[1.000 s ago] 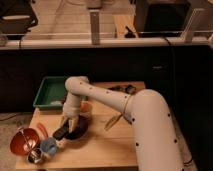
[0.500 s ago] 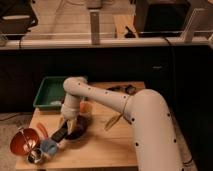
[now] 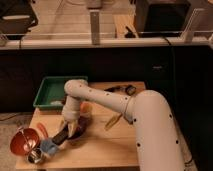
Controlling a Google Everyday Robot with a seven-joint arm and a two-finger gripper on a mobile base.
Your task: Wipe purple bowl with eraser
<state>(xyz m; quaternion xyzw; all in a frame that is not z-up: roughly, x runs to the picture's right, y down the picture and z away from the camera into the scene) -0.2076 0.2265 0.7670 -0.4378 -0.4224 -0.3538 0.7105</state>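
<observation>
The purple bowl sits on the wooden table, left of centre, and the arm's wrist covers most of it. My gripper points down at the bowl's left rim. A dark, flat block, the eraser, sticks out from the fingertips toward the lower left, over the bowl's edge. The fingers appear shut on it. The bowl's inside is hidden.
An orange-red bowl stands at the front left, with a blue cup and a metal cup beside it. A green tray lies at the back left. A yellow item lies right of the bowl, and dark items are at the back.
The gripper with the eraser has shifted slightly sideways at the bowl's left rim. Everything else on the table stays where it was.
</observation>
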